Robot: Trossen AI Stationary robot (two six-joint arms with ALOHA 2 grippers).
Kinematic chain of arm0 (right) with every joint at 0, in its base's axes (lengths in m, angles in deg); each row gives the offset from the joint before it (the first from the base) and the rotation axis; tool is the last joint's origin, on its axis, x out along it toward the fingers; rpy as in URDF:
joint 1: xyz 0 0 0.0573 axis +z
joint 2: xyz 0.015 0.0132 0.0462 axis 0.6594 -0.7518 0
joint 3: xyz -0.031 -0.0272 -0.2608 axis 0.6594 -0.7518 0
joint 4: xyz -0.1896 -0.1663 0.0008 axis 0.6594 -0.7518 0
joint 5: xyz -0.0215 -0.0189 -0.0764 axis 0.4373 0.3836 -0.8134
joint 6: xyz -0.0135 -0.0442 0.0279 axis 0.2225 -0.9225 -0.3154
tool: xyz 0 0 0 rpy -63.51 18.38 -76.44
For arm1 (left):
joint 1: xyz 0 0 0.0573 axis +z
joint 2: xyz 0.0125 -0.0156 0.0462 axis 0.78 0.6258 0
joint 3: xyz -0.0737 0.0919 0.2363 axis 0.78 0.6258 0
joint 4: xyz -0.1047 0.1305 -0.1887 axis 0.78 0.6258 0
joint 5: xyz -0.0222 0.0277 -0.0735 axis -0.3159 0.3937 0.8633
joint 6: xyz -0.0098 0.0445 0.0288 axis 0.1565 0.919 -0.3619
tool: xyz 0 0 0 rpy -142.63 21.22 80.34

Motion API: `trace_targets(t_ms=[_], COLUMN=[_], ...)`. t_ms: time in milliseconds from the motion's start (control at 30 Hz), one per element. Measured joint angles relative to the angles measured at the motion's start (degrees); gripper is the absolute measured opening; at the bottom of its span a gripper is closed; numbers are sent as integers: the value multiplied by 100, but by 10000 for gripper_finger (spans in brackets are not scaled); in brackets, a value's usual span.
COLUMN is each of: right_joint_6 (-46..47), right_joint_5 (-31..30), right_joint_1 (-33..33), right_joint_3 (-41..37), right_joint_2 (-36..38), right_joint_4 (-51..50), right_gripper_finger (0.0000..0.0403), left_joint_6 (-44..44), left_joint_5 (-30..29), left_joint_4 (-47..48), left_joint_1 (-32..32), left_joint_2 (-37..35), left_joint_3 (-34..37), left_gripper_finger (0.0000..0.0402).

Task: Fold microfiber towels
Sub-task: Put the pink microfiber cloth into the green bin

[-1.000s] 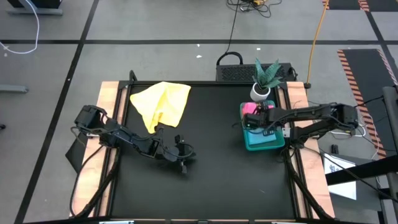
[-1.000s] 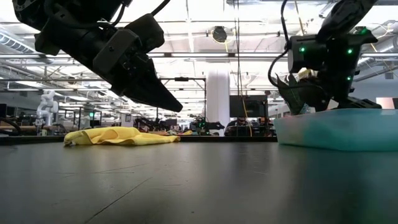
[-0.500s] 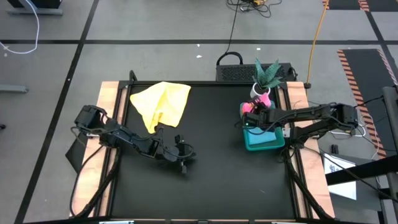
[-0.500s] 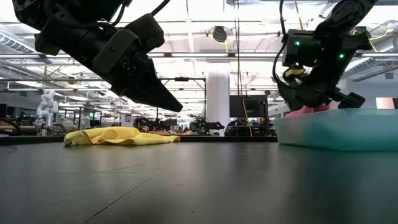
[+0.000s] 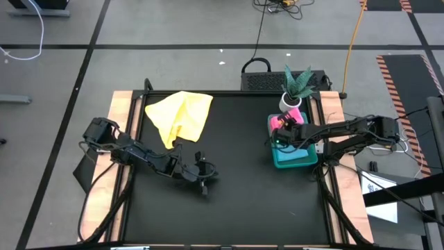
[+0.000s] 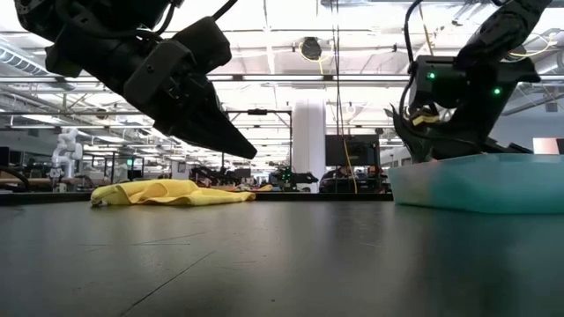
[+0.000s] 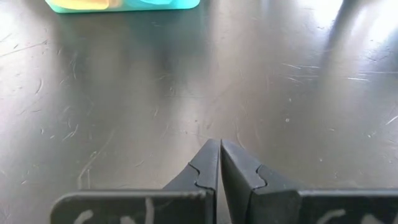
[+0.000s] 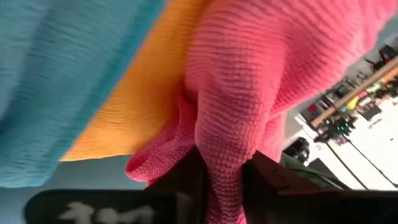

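The pink towel (image 8: 249, 81) is pinched between the fingers of my right pincer (image 8: 221, 168): in my right wrist view its ribbed cloth bunches right at my fingertips and folds over them, so I am gripping it. Pressed against it on one side lies a yellow towel (image 8: 137, 106), and beyond that a light blue towel (image 8: 56, 74); both touch each other and fill much of the left of that view. From above, the pink towel (image 5: 286, 119) shows as a small bright bunch at the far end of the green tray (image 5: 298, 158), just by the right pincer (image 5: 283, 134), which hangs over the tray on the right side of the counter (image 5: 236, 180). A small potted plant (image 5: 297, 87) stands just beyond the tray, near the counter's far edge.

The other yellow towel (image 5: 180, 114) lies crumpled and spread on the far left part of the counter, well apart from the tray. In the low view it is a flat rumpled heap (image 6: 167, 192) resting on the surface.

My left pincer (image 5: 202, 175) hovers over the bare middle-left of the counter, near that yellow towel but not touching it. In my left wrist view its two fingers (image 7: 205, 171) meet tip to tip, closed on nothing, with the tray (image 7: 124, 5) far off across the dark top.
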Motion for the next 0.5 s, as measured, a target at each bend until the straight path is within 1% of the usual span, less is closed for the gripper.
trace_targets(t_ms=[200, 300, 400, 500], right_joint_6=[28, 276, 834, 1646], right_joint_5=[137, 487, 964, 1317], right_joint_1=[15, 163, 355, 393], right_joint_3=[24, 238, 631, 1127], right_joint_2=[72, 173, 249, 250], right_joint_4=[-311, -476, -870, -1481], right_gripper_finger=[153, 192, 211, 210], left_joint_6=[4, 7, 6, 6], left_joint_5=[0, 0, 0, 0], left_joint_4=[0, 0, -1, -3], left_joint_1=[2, 2, 2, 2], left_joint_2=[0, 0, 0, 0], left_joint_3=[0, 0, -2, 0], left_gripper_finger=[21, 21, 21, 21])
